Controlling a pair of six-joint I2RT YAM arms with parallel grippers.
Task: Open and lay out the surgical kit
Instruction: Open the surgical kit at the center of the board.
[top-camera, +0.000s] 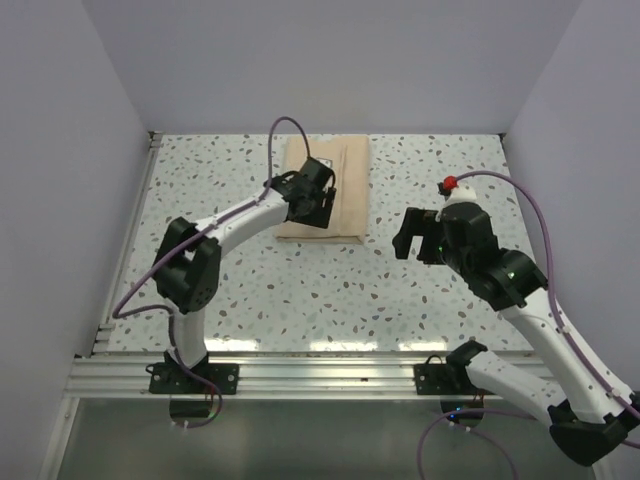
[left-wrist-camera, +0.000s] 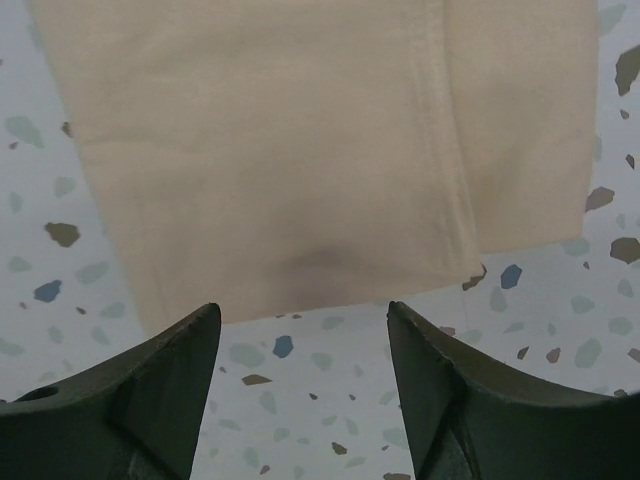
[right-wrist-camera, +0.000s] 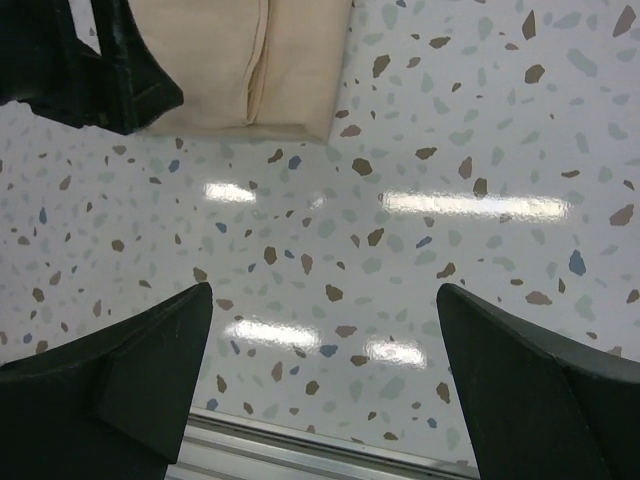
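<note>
Cloth wrap (top-camera: 345, 170) lies folded shut, far-centre of the tabletop (top-camera: 250, 290), left gripper (top-camera: 322, 205) at its near edge. Left wrist: jaws apart, empty, just short of that edge. Right wrist: right gripper (right-wrist-camera: 325, 290) wide, empty, above the tabletop near the wrap's near-right corner.

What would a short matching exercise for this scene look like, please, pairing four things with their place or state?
Things:
1. cloth wrap
2. left gripper
3. right gripper
4. table

Place or state:
A. open, above bare table right of the wrap
B. pale and speckled
C. beige, folded shut
D. open, at the wrap's near edge

Pairs: 1-C, 2-D, 3-A, 4-B.
</note>
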